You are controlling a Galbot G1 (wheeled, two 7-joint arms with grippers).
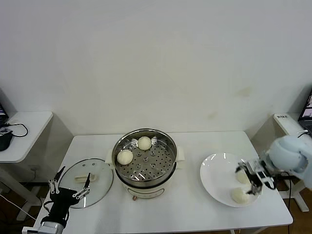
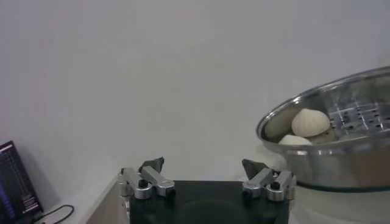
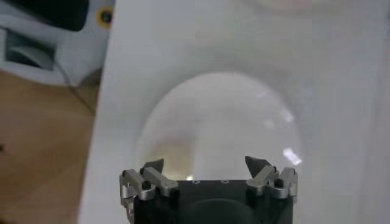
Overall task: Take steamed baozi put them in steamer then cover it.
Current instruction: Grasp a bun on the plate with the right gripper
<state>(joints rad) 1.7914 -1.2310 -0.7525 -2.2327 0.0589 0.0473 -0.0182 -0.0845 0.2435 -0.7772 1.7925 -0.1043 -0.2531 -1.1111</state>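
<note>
The steel steamer (image 1: 145, 160) stands mid-table with two cream-white baozi inside, one at the back (image 1: 144, 143) and one at the left (image 1: 125, 157). Two more baozi (image 1: 242, 177) (image 1: 239, 195) lie on the white plate (image 1: 217, 181) at the right. My right gripper (image 1: 246, 180) is open, well above the plate, its fingers not yet around any baozi; its wrist view shows the plate (image 3: 225, 115) under the open gripper (image 3: 206, 163). The glass cover (image 1: 95, 187) lies flat left of the steamer. My left gripper (image 1: 75, 174) is open above it; the left wrist view shows the steamer (image 2: 341, 155).
A small white side table (image 1: 24, 129) with cables stands at the far left and another (image 1: 290, 122) at the far right. The table's front edge runs just below the cover and plate. A dark screen (image 2: 15, 182) shows in the left wrist view.
</note>
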